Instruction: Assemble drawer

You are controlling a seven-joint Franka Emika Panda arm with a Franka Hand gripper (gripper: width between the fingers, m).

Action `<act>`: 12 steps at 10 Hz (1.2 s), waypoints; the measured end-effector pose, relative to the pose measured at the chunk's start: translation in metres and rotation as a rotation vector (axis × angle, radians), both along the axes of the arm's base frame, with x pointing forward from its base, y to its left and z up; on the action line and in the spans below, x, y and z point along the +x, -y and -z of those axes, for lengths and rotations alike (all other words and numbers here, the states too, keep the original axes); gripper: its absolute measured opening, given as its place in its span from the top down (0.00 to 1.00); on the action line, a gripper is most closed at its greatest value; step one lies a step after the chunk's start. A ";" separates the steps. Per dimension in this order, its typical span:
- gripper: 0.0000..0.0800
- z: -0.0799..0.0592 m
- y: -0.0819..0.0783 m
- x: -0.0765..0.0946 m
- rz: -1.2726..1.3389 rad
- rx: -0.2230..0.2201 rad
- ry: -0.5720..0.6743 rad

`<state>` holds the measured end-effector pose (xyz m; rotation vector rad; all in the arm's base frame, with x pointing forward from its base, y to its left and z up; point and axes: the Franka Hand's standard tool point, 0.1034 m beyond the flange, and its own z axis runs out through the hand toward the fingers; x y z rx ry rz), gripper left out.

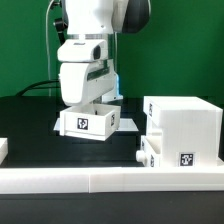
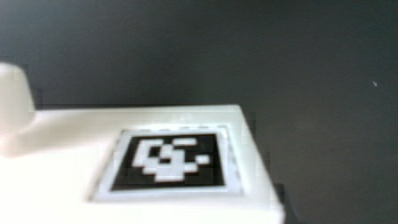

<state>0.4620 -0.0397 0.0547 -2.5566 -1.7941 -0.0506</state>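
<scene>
Jaws first: they are gripping a small white tray (image 1: 90,121) and hidden behind its walls, so how far they are spread cannot be told from either view. On the exterior view's left, the corner of another white piece (image 1: 3,149) is just glimpsed at the edge of the table (image 1: 30,125). Moving right, the small tray is seen held above the dark table, its black-and-white tag (image 1: 84,124) facing the camera. From the wrist view, another tag (image 2: 171,160) is caught close and blurred on a white surface (image 2: 107,125). Further right, the large hollow case (image 1: 182,128) is found standing upright, well apart from the tray, with a tag (image 1: 186,159) low on its front face. Along the front, a low white border rail (image 1: 110,180) is laid across the full width.
</scene>
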 end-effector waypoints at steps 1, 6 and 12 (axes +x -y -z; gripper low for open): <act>0.95 0.001 0.002 -0.001 -0.095 -0.002 0.000; 0.95 0.001 0.004 0.003 -0.360 -0.012 0.007; 0.95 0.000 -0.011 0.040 -0.344 -0.009 0.004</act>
